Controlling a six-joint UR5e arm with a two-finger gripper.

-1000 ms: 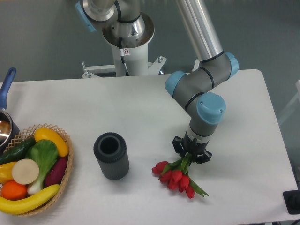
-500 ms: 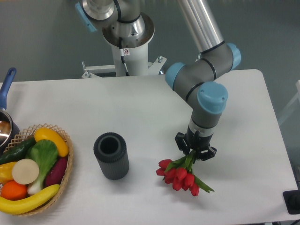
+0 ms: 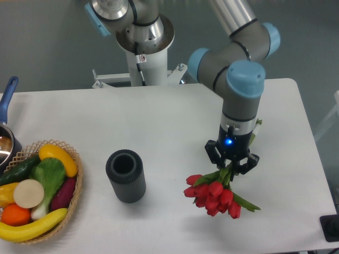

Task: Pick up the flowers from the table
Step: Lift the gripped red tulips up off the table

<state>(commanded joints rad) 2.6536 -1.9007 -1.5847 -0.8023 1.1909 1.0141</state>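
One basket (image 3: 74,182) of produce, fingers (image 3: 231,165) gripping flowers (image 3: 214,194)

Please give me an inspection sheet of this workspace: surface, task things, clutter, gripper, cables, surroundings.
Surface: white table, flat, rounded corners.
Job's things: flowers, red tulips on green stems, held by the stems with blooms hanging down and toward the camera; a stem end shows beside the wrist.
Clutter: dark ribbed cylinder standing upright, open on top; wicker basket with fruit and vegetables at the left edge; pot with blue handle partly out of frame.
Gripper: gripper pointing down, jaws closed on the stems; blue light on the wrist.
Cables: black cable on the robot base.
Surroundings: grey floor; dark object at the lower right corner.
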